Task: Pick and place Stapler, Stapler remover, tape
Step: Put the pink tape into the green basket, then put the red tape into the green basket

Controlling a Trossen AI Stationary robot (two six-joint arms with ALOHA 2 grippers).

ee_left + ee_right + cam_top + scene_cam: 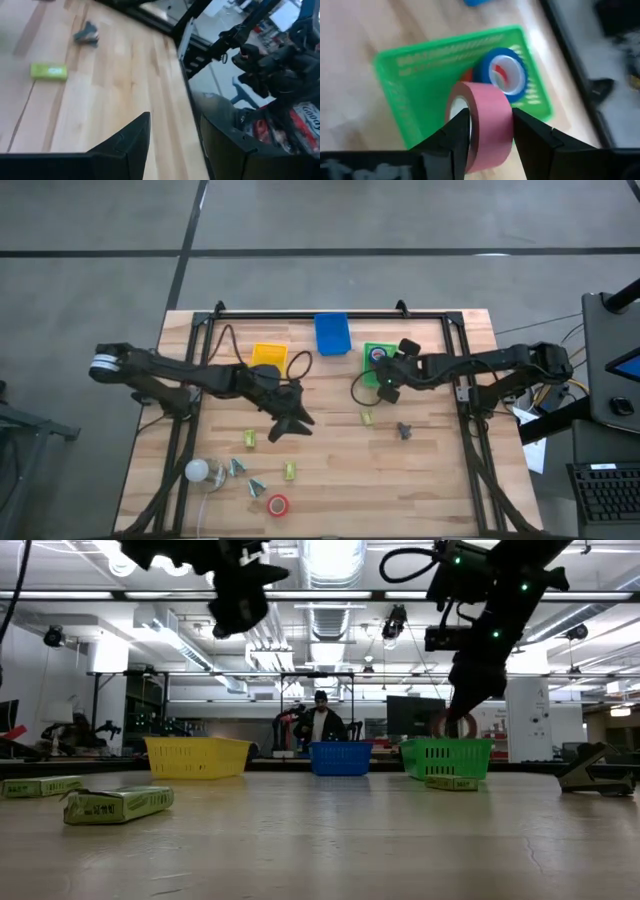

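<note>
Hovering over the green basket [410, 75], the right gripper [490, 131] has a pink tape roll [487, 125] between its fingers, the fingers flanking the roll's sides; whether they press it or have just let go I cannot tell. Below it in the basket: a blue tape roll [502, 72], plus a sliver of a red one, mostly hidden behind the held roll. In the high view the basket's contents are largely covered by the right gripper.

Left gripper [291, 422] is raised over mid-table, jaws parted, nothing between them.

Yellow basket [268, 356] and blue basket [332, 333] sit beside the green one; their insides are hard to make out. Another red tape roll [278, 504] lies near the table's [440, 470] front edge. Dark stapler remover [404, 430] lies on the wood, apart from the baskets.
</note>
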